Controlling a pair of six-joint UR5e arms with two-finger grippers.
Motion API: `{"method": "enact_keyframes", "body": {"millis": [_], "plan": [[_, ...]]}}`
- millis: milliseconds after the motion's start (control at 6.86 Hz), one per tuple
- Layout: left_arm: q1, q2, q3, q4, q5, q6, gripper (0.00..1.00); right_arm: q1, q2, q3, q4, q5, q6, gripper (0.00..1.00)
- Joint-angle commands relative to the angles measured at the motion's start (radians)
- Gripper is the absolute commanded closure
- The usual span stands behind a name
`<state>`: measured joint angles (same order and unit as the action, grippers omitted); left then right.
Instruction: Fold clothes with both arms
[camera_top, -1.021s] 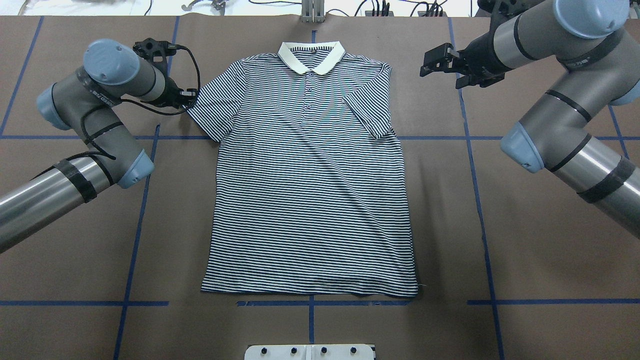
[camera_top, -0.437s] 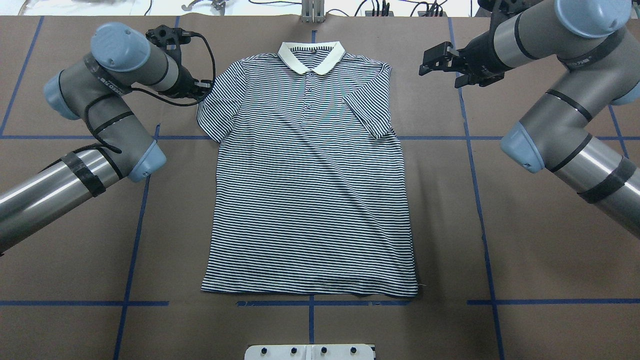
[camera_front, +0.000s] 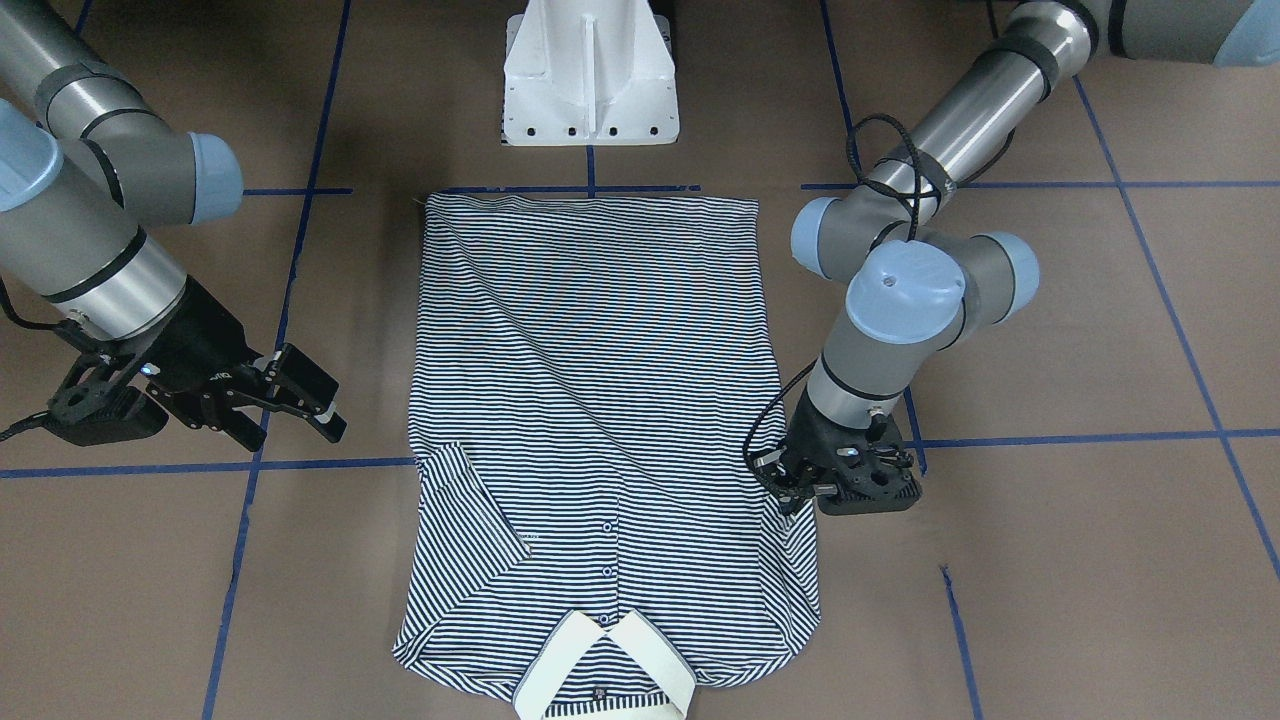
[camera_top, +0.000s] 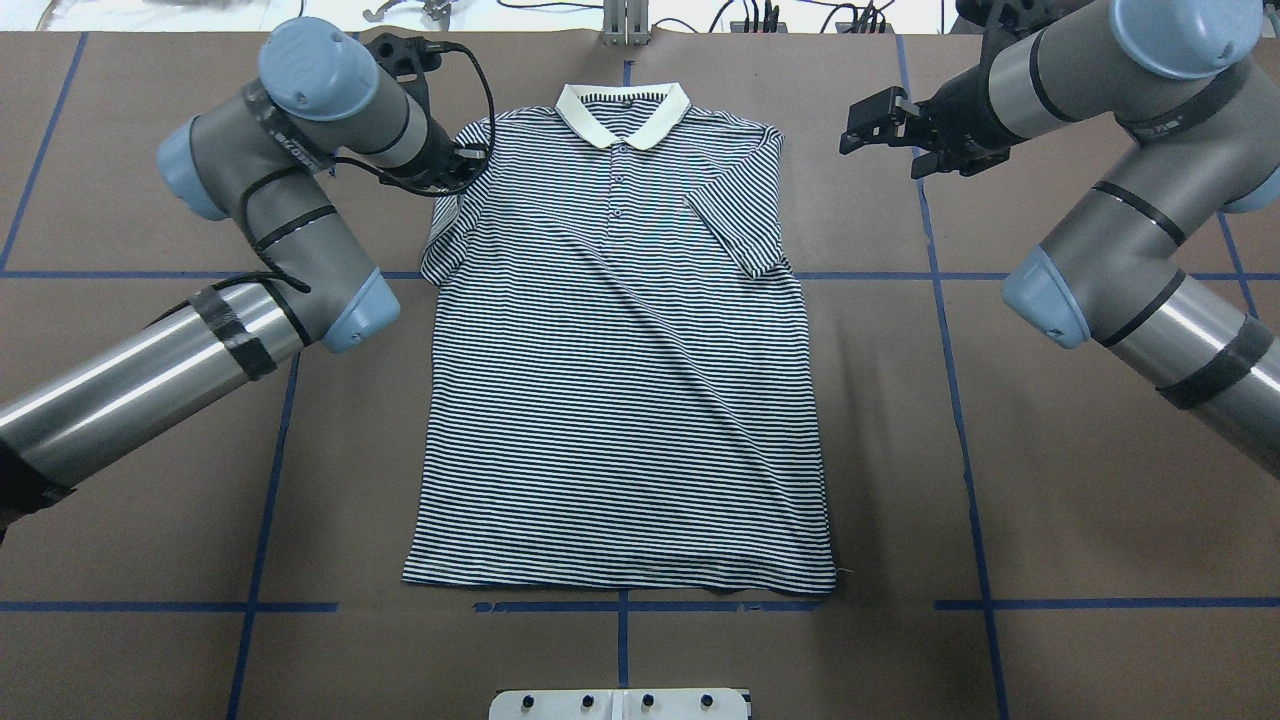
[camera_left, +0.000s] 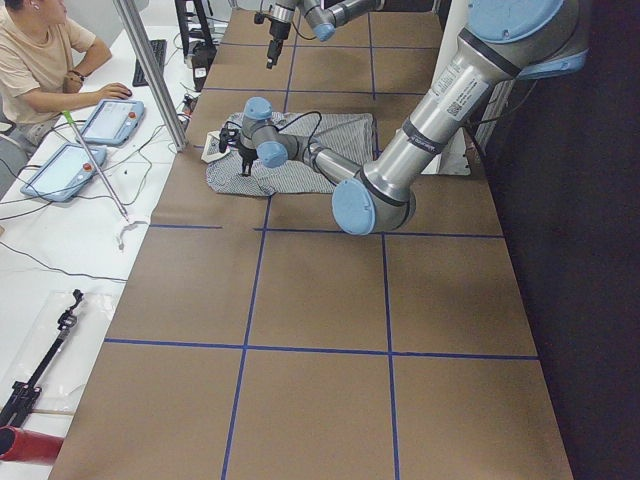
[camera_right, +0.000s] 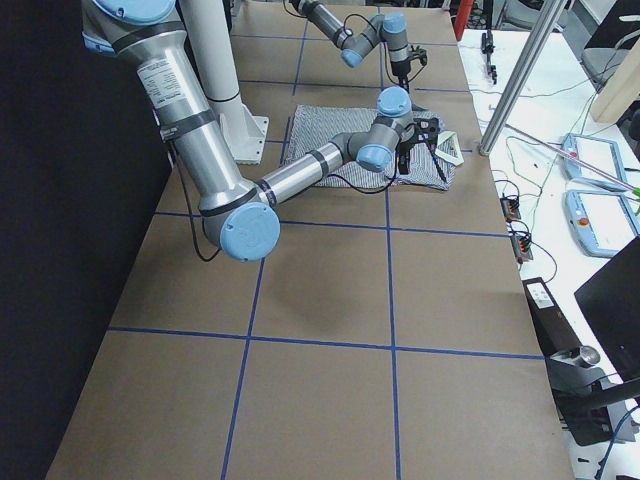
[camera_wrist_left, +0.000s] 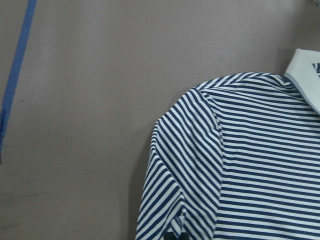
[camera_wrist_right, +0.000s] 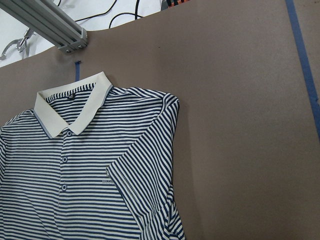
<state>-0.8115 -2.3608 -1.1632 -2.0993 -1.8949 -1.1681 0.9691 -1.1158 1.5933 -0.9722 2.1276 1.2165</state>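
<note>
Nearest the robot, the white pedestal base (camera_top: 620, 703) stands well short of the collar (camera_top: 623, 112), in line with it. The polo shirt (camera_top: 620, 420) lies flat, front up, on the brown surface (camera_top: 1050, 500), with its hem at the end farthest from the collar. Closer to the collar, the sleeve on the robot's right (camera_top: 738, 232) lies folded in over the chest. On the collar's other side, the left sleeve (camera_top: 447, 240) is bunched against the body, its edge pinched in the jaws of the left arm (camera_top: 300, 130). Level with the collar and well off to its right, the right arm (camera_top: 1070, 60) holds its jaws wide apart, clear of the cloth
</note>
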Motion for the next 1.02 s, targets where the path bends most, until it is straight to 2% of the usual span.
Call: {"method": "enact_keyframes", "body": {"millis": [0,292,437,583,729,875], "plan": [[0.034,-0.103,0.129,-0.002,0.042,-0.073,1.00,-0.003,-0.010,0.026,0.001,0.000,0.014,0.00],[0.043,-0.100,0.161,-0.040,0.082,-0.084,1.00,-0.015,-0.016,0.028,0.001,-0.002,0.012,0.00],[0.049,-0.095,0.155,-0.056,0.082,-0.112,0.73,-0.015,-0.015,0.028,0.001,-0.002,0.012,0.00],[0.052,-0.088,0.154,-0.083,0.082,-0.132,0.32,-0.023,-0.013,0.027,0.000,-0.008,0.012,0.00],[0.051,-0.068,0.073,-0.079,0.080,-0.146,0.26,-0.077,-0.004,0.031,0.000,-0.094,0.027,0.00],[0.051,0.034,-0.105,-0.077,0.077,-0.151,0.23,-0.166,-0.004,0.046,-0.003,-0.230,0.100,0.00]]}}
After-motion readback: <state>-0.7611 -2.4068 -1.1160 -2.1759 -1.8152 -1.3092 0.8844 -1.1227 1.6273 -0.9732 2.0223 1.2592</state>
